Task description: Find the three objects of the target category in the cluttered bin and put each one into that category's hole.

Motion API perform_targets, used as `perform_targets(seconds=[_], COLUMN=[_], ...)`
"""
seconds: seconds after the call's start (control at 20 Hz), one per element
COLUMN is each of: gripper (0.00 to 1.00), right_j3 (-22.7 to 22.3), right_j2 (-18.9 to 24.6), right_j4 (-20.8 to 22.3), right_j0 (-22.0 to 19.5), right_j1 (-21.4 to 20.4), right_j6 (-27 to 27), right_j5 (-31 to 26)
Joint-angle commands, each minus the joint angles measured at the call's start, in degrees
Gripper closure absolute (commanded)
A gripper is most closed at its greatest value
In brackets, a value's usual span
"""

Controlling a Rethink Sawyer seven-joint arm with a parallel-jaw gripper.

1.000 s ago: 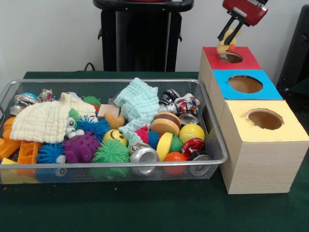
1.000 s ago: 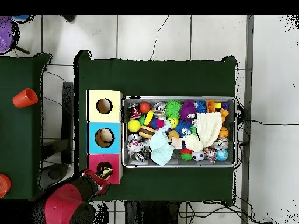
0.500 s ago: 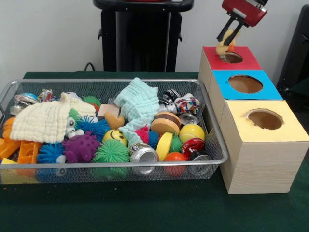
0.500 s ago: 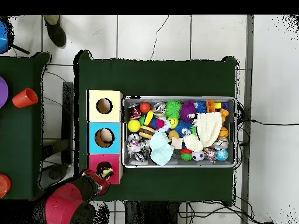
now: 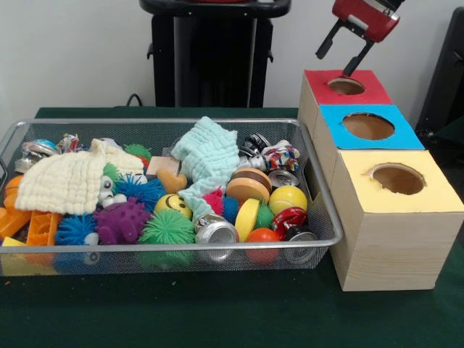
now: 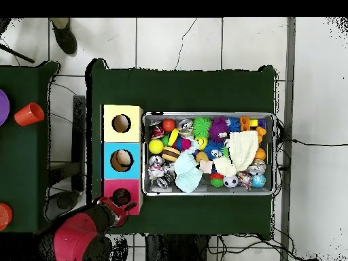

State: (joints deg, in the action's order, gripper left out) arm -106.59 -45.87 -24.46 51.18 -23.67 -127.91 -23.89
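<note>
My red gripper (image 5: 340, 56) hangs open just above the red-topped box (image 5: 366, 92), its two black fingers spread over the far-left side of the round hole (image 5: 346, 86), with nothing between them. In the overhead view the gripper (image 6: 117, 206) sits at the near edge of the red box (image 6: 133, 204), and its hole (image 6: 122, 196) looks dark. The wire bin (image 5: 167, 122) is full of toys: spiky balls, a smiley ball (image 5: 173, 205), crushed cans (image 5: 215, 232) and cloths (image 5: 208, 156).
A blue-topped box (image 5: 400, 135) and a yellow-topped box (image 5: 435, 199), each with a round hole, stand in a row with the red one against the bin's right side. From overhead, something tan shows inside the blue box's hole (image 6: 122, 160). An orange cup (image 6: 28, 114) stands on a side table.
The yellow and orange toy that the gripper held over the red hole is gone from view. The fingers have spread open and the gripper has sunk slightly.
</note>
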Motion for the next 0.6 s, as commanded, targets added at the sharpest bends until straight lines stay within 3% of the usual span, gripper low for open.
perform_targets(seconds=[0.05,0.4,0.6], gripper=[0.0,0.0,0.0], right_j3=[-0.8,-2.7,-8.7], right_j2=[4.5,5.9,10.2], right_j4=[-3.4,-3.5,2.9], right_j0=[-1.2,-2.7,-12.6], right_j1=[2.6,1.1,-4.8], right_j6=[-16.6,-15.1,-6.4], right_j5=[2.4,5.0,16.7])
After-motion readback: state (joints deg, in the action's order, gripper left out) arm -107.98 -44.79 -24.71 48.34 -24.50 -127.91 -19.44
